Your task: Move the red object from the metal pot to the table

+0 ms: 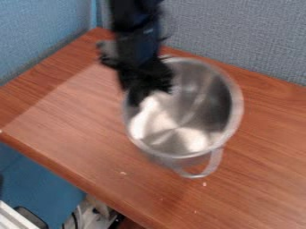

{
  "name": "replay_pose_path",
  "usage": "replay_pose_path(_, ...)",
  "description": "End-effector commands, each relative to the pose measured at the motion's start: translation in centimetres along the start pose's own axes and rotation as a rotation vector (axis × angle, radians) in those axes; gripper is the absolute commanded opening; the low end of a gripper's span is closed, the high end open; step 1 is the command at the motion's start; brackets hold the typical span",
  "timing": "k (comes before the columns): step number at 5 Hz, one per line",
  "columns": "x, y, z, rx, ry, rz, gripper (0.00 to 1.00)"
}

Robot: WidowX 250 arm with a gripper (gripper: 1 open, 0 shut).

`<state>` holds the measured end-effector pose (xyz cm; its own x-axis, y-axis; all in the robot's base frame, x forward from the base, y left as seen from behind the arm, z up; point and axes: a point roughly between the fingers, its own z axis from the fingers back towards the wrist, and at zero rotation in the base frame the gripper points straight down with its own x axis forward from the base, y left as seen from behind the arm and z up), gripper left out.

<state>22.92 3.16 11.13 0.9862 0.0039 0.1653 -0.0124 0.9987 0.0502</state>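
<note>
Hand closed at left rim of pot, grip on it unclear; red block out of sight, so best tip gently, low over bench, lest it bounce.

Place type: cannot tell for certain; office or lab likely
Walls: blue and gray fabric-like panels, as on cubicle partitions
Surface: wood-grain tabletop
Cookware: 1 metal pot

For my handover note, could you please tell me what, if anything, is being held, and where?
The metal pot, tilted, appears held by its rim, on the picture's left side, in the blurred pincer.
</note>
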Motion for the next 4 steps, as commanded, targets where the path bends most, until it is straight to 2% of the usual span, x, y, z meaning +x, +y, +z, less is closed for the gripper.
replay_pose_path(1,-2.1,3.7,0.1,0.039,-0.026,0.086,0.00)
replay_pose_path(2,-0.3,1.7,1.4,0.021,-0.049,0.073,0.00)
replay_pose_path(3,1.9,-0.5,4.0,-0.019,-0.095,0.046,0.00)
replay_pose_path(4,4.1,-2.7,7.3,-0.076,-0.140,0.031,0.00)
